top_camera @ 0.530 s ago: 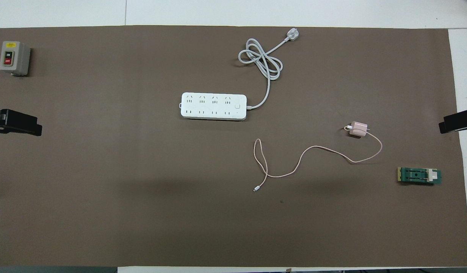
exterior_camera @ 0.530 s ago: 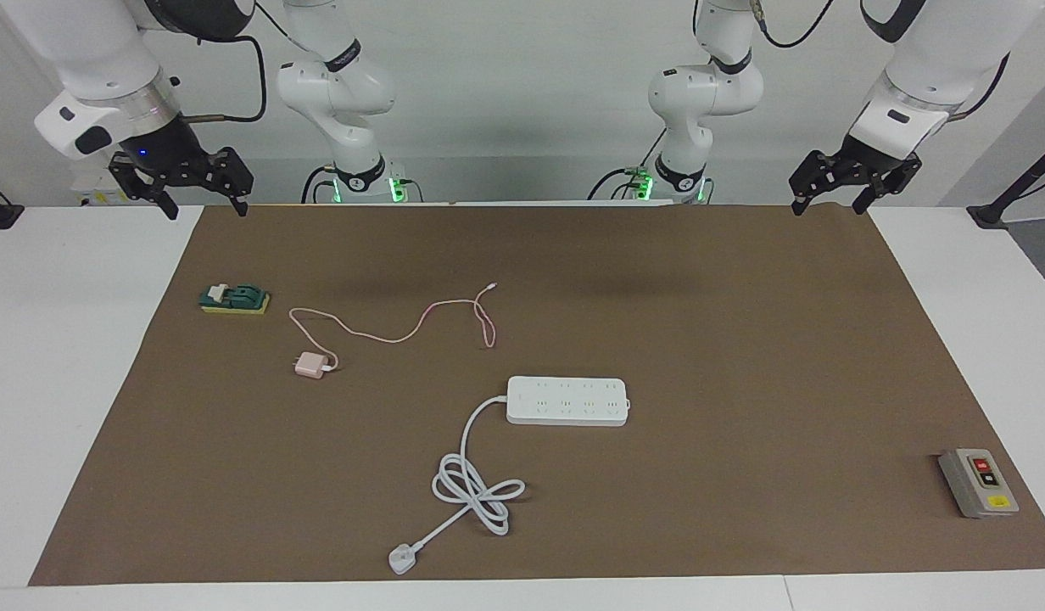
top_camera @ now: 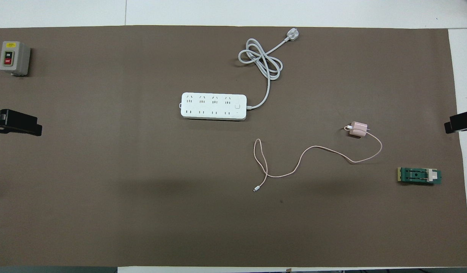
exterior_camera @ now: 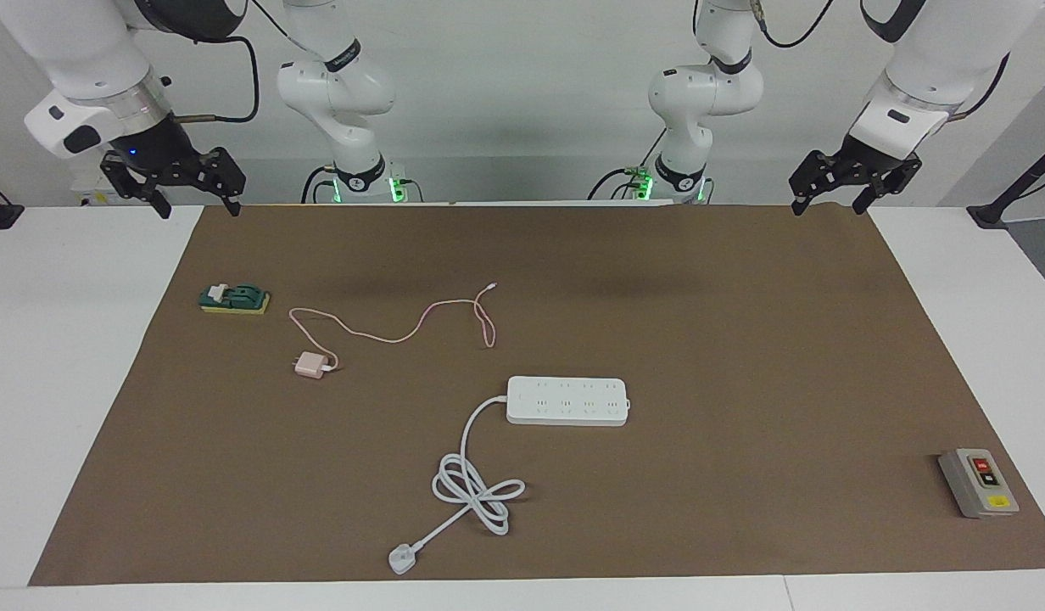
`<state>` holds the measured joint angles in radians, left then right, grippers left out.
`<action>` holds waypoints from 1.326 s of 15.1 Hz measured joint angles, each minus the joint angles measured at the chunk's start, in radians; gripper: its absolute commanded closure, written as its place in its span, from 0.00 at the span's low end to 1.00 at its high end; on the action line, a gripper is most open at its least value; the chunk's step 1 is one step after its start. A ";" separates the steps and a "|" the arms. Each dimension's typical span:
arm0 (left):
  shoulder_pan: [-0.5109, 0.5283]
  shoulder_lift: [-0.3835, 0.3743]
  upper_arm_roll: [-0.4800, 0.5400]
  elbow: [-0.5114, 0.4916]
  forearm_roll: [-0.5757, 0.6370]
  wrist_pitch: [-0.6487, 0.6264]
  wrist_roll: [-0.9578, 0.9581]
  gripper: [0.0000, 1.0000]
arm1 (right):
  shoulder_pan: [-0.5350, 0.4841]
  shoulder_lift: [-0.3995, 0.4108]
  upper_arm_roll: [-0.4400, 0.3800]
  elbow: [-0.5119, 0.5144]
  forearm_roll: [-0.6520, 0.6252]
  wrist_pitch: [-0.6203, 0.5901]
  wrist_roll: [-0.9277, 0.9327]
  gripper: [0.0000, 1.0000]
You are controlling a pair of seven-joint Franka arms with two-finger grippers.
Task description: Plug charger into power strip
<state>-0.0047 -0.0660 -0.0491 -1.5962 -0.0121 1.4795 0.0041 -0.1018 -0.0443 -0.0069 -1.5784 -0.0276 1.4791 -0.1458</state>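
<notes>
The charger (exterior_camera: 310, 366) (top_camera: 358, 129), a small pale-pink cube, lies on the brown mat toward the right arm's end. Its thin pink cable (exterior_camera: 404, 335) (top_camera: 313, 149) snakes over the mat toward the middle. The power strip (exterior_camera: 567, 400) (top_camera: 213, 106), a long white block with two rows of sockets, lies at mid-table, farther from the robots than the charger. My right gripper (exterior_camera: 197, 208) hangs open and empty above the middle of the mat's edge at its own end. My left gripper (exterior_camera: 828, 206) waits open and empty above the middle of the mat's edge at its end.
The strip's thick white cord (exterior_camera: 476, 488) coils farther from the robots and ends in a white three-pin plug (exterior_camera: 401, 558). A grey button box (exterior_camera: 978, 482) (top_camera: 13, 57) sits at the left arm's end. A green and yellow block (exterior_camera: 234, 299) (top_camera: 419, 176) lies near the charger.
My right gripper has drifted slightly outward toward its end of the table. Nothing else has moved.
</notes>
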 measured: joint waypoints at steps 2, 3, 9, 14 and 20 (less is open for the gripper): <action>0.000 0.000 0.000 0.000 0.000 0.000 0.000 0.00 | 0.000 0.000 0.000 0.000 0.000 0.000 0.000 0.00; 0.000 0.000 0.000 0.000 0.000 0.000 0.000 0.00 | -0.001 0.000 0.000 0.000 0.000 0.000 0.000 0.00; 0.000 0.000 0.000 0.000 0.000 0.000 0.000 0.00 | -0.027 0.000 -0.001 -0.020 0.000 0.020 0.052 0.00; 0.000 0.000 0.000 0.000 0.000 0.000 0.000 0.00 | -0.044 0.003 -0.001 -0.068 0.001 0.040 0.322 0.00; 0.000 0.000 0.000 0.000 0.000 0.000 0.000 0.00 | -0.102 0.061 -0.002 -0.126 0.117 0.083 0.612 0.00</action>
<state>-0.0047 -0.0660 -0.0491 -1.5962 -0.0121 1.4795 0.0041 -0.2033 0.0171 -0.0085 -1.7045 0.0892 1.5624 0.4658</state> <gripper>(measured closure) 0.000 0.000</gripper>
